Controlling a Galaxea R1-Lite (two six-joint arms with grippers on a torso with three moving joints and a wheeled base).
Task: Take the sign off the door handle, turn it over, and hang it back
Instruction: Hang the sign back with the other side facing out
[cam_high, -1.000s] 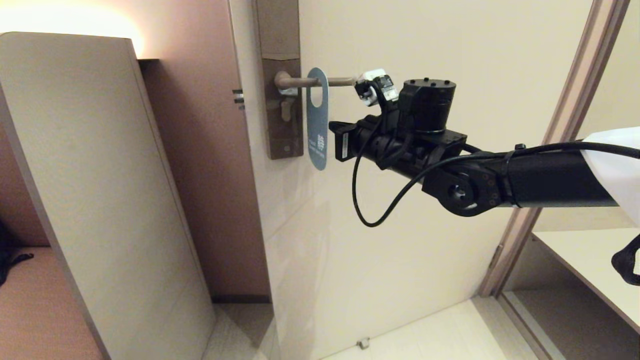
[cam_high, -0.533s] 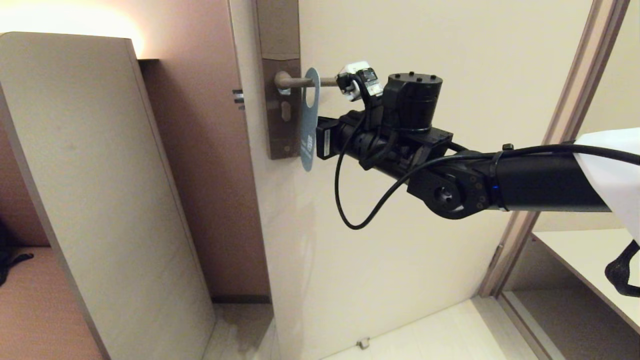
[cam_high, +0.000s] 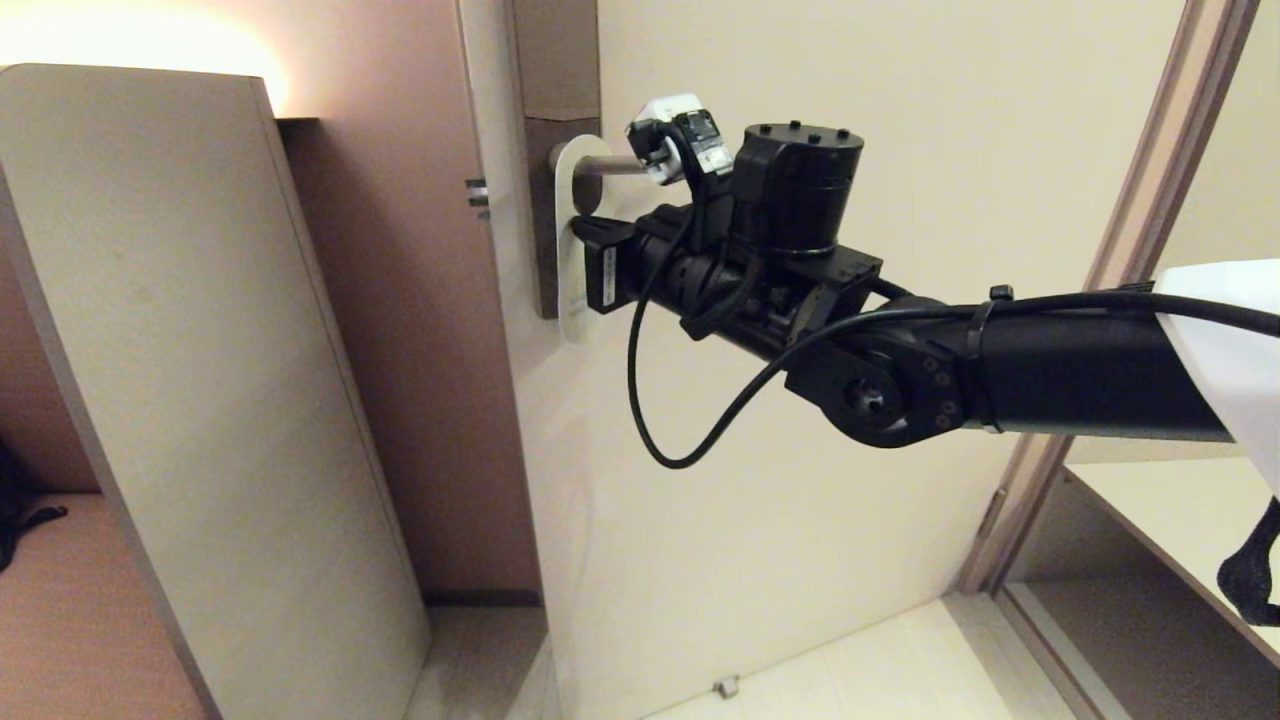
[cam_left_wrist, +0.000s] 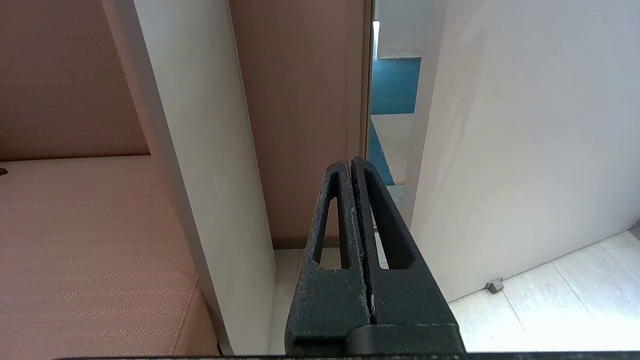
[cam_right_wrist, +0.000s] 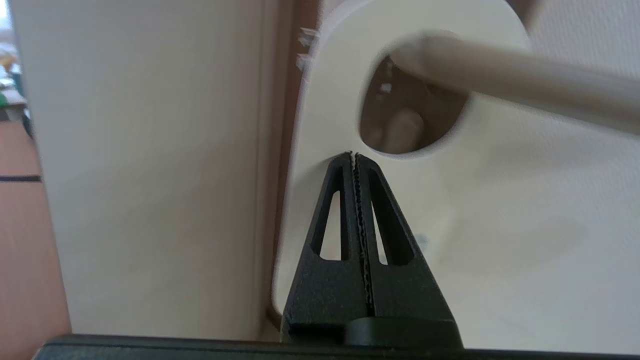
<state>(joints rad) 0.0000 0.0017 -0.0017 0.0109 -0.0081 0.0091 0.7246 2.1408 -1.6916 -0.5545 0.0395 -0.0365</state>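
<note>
The sign (cam_high: 567, 262) hangs on the door handle (cam_high: 606, 166) close against the lock plate (cam_high: 548, 60), its white side facing me. In the right wrist view the handle (cam_right_wrist: 525, 82) passes through the oval hole of the sign (cam_right_wrist: 450, 200). My right gripper (cam_high: 582, 240) is shut with nothing between its jaws. Its tips (cam_right_wrist: 354, 155) rest against the sign's white face just below the hole. My left gripper (cam_left_wrist: 350, 162) is shut and empty, low down facing the gap beside the door; it is out of the head view.
The cream door (cam_high: 800, 550) fills the middle, with a small stop (cam_high: 728, 686) at its foot. A tall beige panel (cam_high: 200, 350) stands at the left. A door frame (cam_high: 1130, 250) and a pale shelf (cam_high: 1180, 510) are at the right.
My right arm moved left along the handle and pushed the sign to the lock plate. The sign swung round; its blue face no longer shows, only the white one.
</note>
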